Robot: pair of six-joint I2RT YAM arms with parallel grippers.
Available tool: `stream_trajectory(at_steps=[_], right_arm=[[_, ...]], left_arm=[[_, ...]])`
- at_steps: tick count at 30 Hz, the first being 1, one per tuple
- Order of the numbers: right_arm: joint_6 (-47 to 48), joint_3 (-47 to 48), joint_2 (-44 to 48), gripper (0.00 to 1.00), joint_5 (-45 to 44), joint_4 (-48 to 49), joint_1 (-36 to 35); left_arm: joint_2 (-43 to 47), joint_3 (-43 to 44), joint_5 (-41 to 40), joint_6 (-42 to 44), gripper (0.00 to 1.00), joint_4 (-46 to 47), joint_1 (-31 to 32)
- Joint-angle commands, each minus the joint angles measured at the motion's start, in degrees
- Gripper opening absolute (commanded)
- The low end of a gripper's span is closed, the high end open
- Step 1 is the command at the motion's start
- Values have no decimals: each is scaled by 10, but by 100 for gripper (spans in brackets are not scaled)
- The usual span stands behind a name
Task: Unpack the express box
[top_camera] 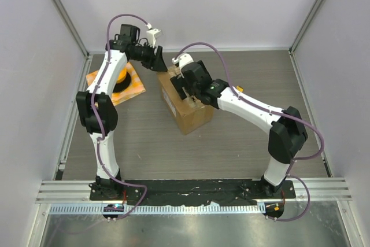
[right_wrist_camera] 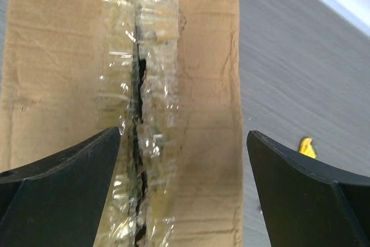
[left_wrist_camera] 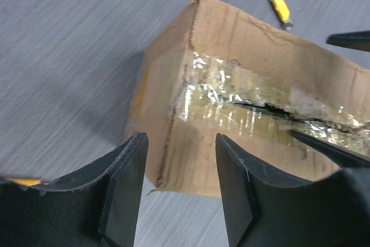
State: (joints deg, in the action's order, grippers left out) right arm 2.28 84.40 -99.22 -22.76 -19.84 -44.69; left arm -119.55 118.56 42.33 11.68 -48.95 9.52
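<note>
Brown corrugated cardboard express box [top_camera: 193, 114] set at centre of grey table [top_camera: 144, 143], split taped seam [right_wrist_camera: 139, 85] aligned 11-to-5 o'clock; right gripper [right_wrist_camera: 184, 143] poised directly above, jaws spread, empty; left gripper [left_wrist_camera: 180, 143], half-parted and empty, at the 11 o'clock end

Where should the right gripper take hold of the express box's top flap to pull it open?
Grip the flap edge at the split in the taped seam of the express box, coming from above with the right gripper: the tape is torn there, leaving a dark gap one finger could probably enter.
</note>
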Motion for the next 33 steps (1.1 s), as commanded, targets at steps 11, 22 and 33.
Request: stream_trajectory(at_steps=[11, 22, 33], right_arm=[[211, 63, -84, 92, -163, 101, -48], [330, 66, -149, 72, -228, 248, -66], [343, 67, -169, 36, -246, 283, -94]], left_arm=[[22, -101, 44, 28, 43, -1, 0], [75, -221, 64, 75, 22, -3, 1], [80, -250, 78, 91, 16, -24, 1]])
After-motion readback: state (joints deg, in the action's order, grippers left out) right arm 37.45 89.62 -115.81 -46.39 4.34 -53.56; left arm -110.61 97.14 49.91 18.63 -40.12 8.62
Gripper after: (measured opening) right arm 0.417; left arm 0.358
